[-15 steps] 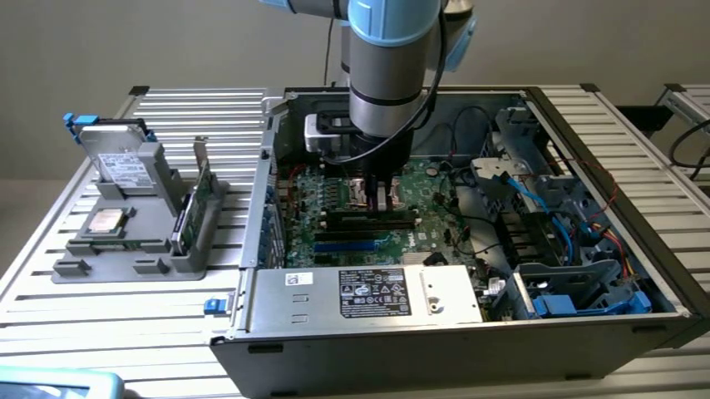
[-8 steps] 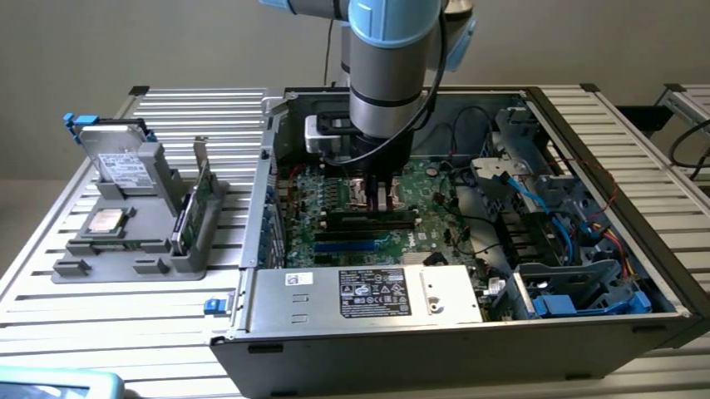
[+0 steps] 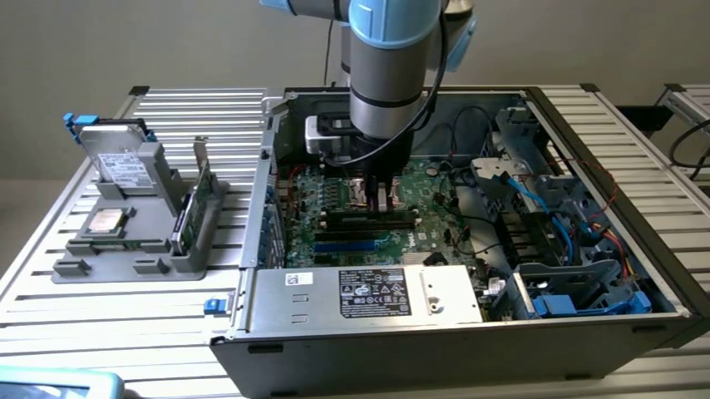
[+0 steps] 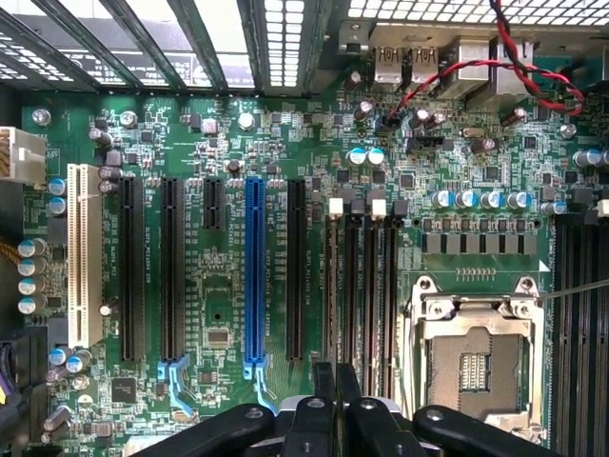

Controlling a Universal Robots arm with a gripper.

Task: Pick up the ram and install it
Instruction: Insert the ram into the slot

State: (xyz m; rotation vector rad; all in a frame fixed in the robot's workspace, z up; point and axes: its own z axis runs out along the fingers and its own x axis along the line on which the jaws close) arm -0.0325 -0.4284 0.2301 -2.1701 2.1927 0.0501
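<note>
1. The jaws point(image 4: 335, 376) are pinched narrow on the ram point(image 4: 330, 286), which is seen edge-on as a thin strip.
2. Its long axis runs away from the jaws along the first memory slot, parallel to the blue slot point(image 4: 254, 271).
3. On its other side lie more black slots, then the processor socket point(image 4: 476, 367).
4. Farther off, red-black wires point(image 4: 457, 71) cross the board's edge.
5. The exterior view adds the arm point(image 3: 388, 50) reaching down into the open case point(image 3: 332, 349) and partly covering the processor socket. To the exterior view's left, a holder point(image 3: 133, 249) on the worktop point(image 3: 66, 316) carries the expansion card point(image 3: 194, 212).
</note>
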